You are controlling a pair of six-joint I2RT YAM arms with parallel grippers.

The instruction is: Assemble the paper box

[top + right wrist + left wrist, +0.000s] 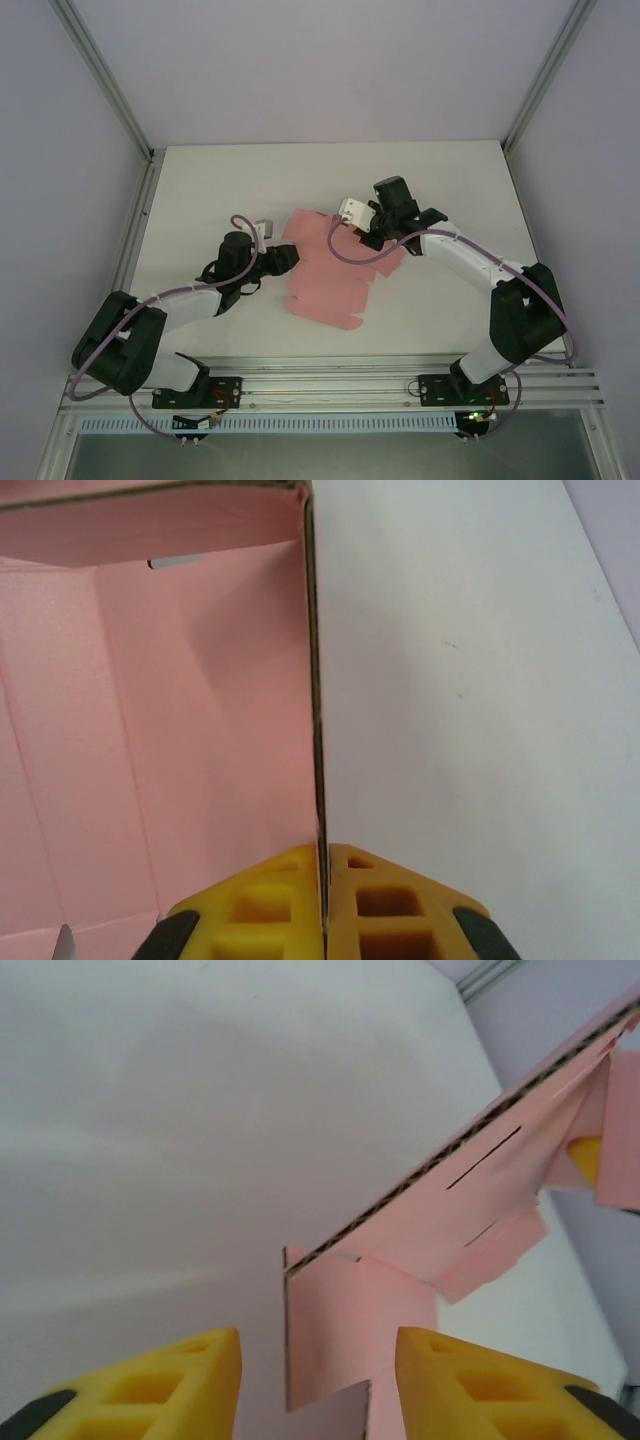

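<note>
Pink paper box (pixel 328 285) at mid-desk, between both arms: die-cut sheet, near part flat on white desk (pixel 220 190). Far-right panel (pixel 150 730) folded upright. Right pincer (pixel 365 235) closed tight on that panel's edge; in right wrist view, yellow fingers (pixel 265 915) pressed either side of thin cardboard wall. Left pincer (pixel 275 258) at sheet's left side, jaws apart; in left wrist view, pink tab (pixel 345 1330) sits between its fingers (pixel 195 1380), gap showing beside left one, no clamp.
</note>
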